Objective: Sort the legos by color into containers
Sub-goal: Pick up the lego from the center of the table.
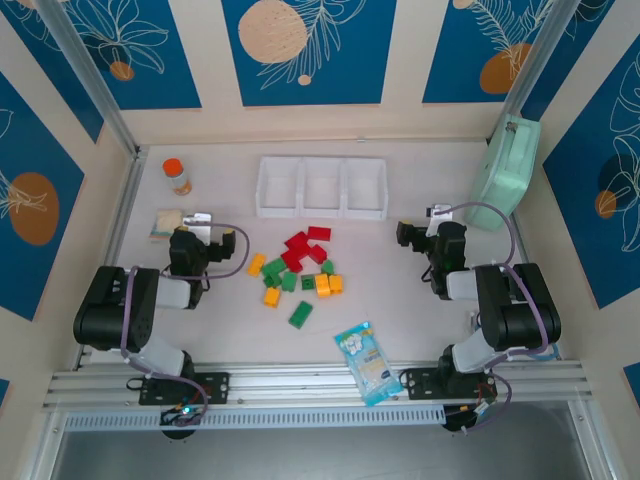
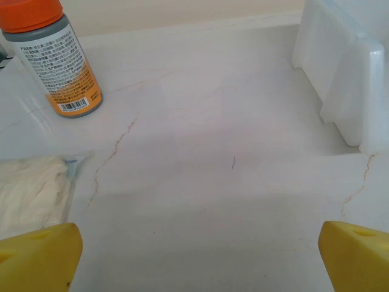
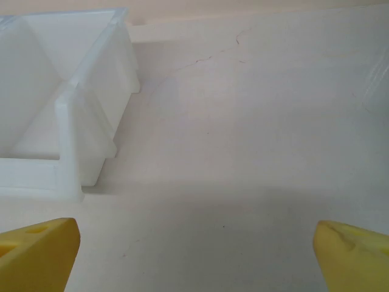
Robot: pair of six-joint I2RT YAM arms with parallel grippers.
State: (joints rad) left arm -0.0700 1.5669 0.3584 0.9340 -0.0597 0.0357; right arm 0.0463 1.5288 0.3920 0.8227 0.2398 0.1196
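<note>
Table [image 1: 400,290]: pale, smooth, matt top with faint hairline cracks, boxed in by cream walls hung with blue panels [image 1: 310,50] printed with leaves and orange discs; metal rail along the near edge.

Containers [image 1: 322,211]: three joined white translucent plastic bins, rectangular and shallow, in a row at the far middle of the table.

Legos [image 1: 295,262]: loose cluster of small hard bricks in red, green and yellow-orange, on the table centre, in front of the containers and apart from them; one green brick lay a little nearer the arms.

Left pincer [image 2: 197,255]: yellow wedge-shaped tips spread wide, nothing between them, above bare table.

Right pincer [image 3: 194,243]: yellow tips likewise spread wide, empty, near the right end of the containers.

Bottle [image 1: 177,176]: upright, grey, orange cap and label, far left.

Clear sachet [image 1: 167,225]: flat, pale contents, beside the left arm.

Snack packet [image 1: 365,362]: blue-white, glossy, at the near edge.

Case [image 1: 507,172]: mint-green, rounded, leaning at the far right wall.
</note>
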